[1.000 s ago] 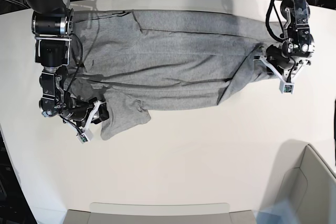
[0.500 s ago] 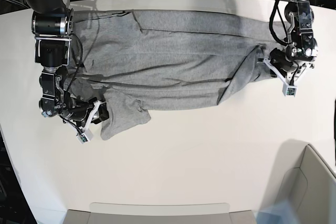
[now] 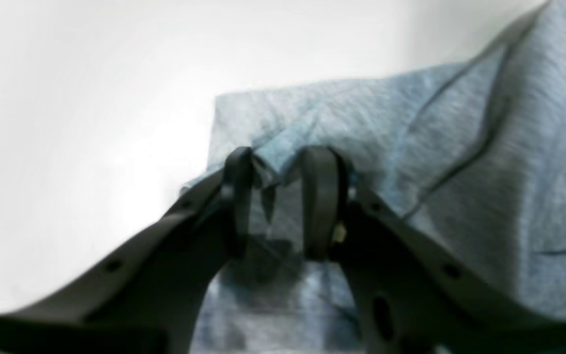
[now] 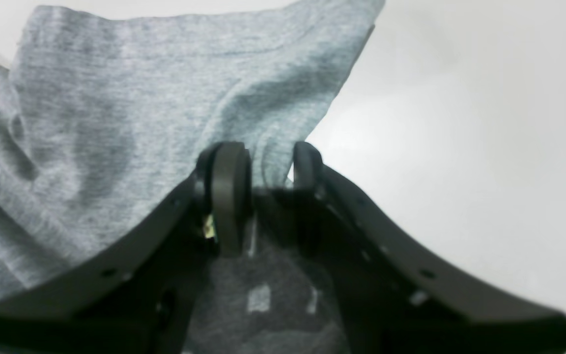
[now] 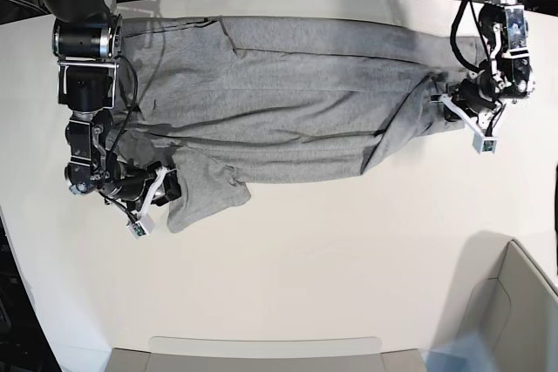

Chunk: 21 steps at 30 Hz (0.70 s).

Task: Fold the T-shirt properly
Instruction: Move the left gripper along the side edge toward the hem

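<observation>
so the t-shirt (image 5: 288,102) lies spread across the far half of the white table (image 5: 331,267), stretched sideways from one arm to the other. it is grey and plain on the side that shows, with long creases running along it. one sleeve (image 5: 205,193) hangs out toward the near side, close to the right gripper (image 5: 161,187).

the right gripper sits at the edge of that sleeve. in the right wrist view its two black fingers (image 4: 229,191) are close together with a fold of grey cloth (image 4: 263,162) pinched between them, so it is holding the t-shirt there. the cloth fans out past the fingers, and bare table shows beside it.

the left gripper (image 5: 466,115) is at the other end of the t-shirt, right at the edge of the cloth. in the left wrist view, which is blurry, a small bunch of cloth (image 3: 275,162) is squeezed between its two dark fingers (image 3: 320,196), so it holds the t-shirt too. a seam runs slantwise over the cloth behind it.

a pale bin (image 5: 514,302) stands at the near corner of the table, well apart from the t-shirt.
</observation>
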Each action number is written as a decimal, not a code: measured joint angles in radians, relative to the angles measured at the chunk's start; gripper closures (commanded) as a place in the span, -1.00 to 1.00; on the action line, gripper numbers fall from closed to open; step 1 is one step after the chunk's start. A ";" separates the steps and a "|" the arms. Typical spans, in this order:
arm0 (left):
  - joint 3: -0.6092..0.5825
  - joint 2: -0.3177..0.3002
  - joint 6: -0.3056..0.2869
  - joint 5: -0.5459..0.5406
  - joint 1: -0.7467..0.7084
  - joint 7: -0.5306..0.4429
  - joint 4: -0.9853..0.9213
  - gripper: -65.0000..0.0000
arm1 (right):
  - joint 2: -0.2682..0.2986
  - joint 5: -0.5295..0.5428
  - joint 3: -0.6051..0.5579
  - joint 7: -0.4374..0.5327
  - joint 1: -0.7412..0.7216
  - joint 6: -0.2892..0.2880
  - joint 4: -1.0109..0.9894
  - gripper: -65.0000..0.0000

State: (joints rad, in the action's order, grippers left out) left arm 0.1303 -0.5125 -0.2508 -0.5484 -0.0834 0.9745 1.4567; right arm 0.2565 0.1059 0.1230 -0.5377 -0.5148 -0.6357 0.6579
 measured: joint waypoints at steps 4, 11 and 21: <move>-0.005 -0.004 0.002 -0.026 0.000 -0.009 -0.002 0.43 | -0.001 0.000 0.000 0.000 0.000 0.000 0.000 0.46; -0.005 -0.005 -0.131 -0.021 0.000 -0.011 -0.002 0.93 | -0.001 0.000 0.000 0.000 0.000 0.000 0.000 0.46; 0.003 -0.006 -0.122 -0.021 0.000 -0.010 -0.002 1.00 | -0.001 0.000 0.000 0.000 0.000 0.000 0.000 0.46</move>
State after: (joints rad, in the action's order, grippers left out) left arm 0.1333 -0.5186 -0.3725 -0.5694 -0.0834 0.9642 1.4544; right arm 0.2558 0.1059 0.1230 -0.5377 -0.5148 -0.6357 0.6579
